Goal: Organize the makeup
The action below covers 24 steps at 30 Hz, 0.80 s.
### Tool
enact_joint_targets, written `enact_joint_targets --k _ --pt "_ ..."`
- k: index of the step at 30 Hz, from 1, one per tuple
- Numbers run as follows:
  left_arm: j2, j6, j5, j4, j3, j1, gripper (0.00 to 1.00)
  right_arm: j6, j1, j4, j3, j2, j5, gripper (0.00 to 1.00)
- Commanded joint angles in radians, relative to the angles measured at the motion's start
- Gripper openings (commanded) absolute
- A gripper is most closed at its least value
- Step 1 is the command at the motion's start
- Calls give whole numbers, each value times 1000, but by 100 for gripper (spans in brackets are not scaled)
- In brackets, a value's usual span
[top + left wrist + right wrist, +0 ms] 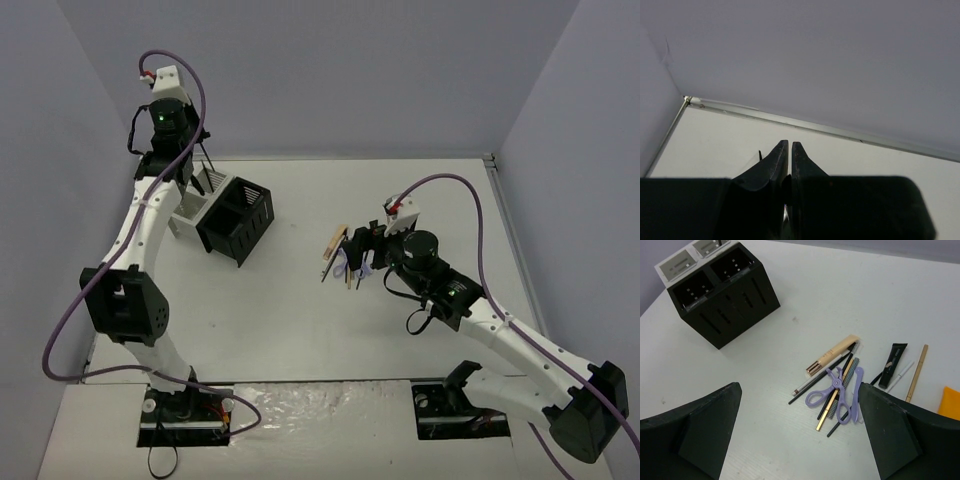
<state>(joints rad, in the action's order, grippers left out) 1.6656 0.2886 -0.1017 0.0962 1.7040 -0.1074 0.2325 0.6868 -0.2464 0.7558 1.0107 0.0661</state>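
Observation:
The makeup lies in a loose pile [840, 385] on the white table: a beige tube [832, 355], lilac scissors-like loops [832, 392], a lilac flat piece [856, 395], a gold-ended pencil [830, 410], thin black pencils, a black tube [892, 365], a tan pencil [916, 372] and an orange piece [951, 400] at the edge. My right gripper [795, 440] is open and empty above the pile [340, 258]. My left gripper [190, 168] hovers over the white mesh box [192, 205]. Its fingers [780, 165] are shut on a thin dark piece [786, 184].
The black compartment box [238, 222] stands beside the white one at the back left and also shows in the right wrist view [722, 290]. Thin black sticks [208, 165] rise from the white box. Grey walls close the back and sides.

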Motion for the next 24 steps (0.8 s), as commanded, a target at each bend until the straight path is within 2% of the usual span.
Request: enact_joint_targets --k 1,7,12,15,19,24 --pt "99 -58 26 -192 100 54 0 -1 -6 -30 -32 -60 32 100" --pt "221 -76 41 -256 135 94 0 -7 -10 7 -44 -67 22 100" --pt "255 -83 38 -359 65 101 1 -3 -10 31 -58 -76 20 100" --pt "260 -80 31 -353 38 102 12 8 -12 59 -57 -77 37 100" --pt "246 -65 28 -334 13 103 37 54 -12 93 -59 -74 111 100" --pt "191 -45 30 -310 -31 103 50 128 -12 157 -31 -30 187 99"
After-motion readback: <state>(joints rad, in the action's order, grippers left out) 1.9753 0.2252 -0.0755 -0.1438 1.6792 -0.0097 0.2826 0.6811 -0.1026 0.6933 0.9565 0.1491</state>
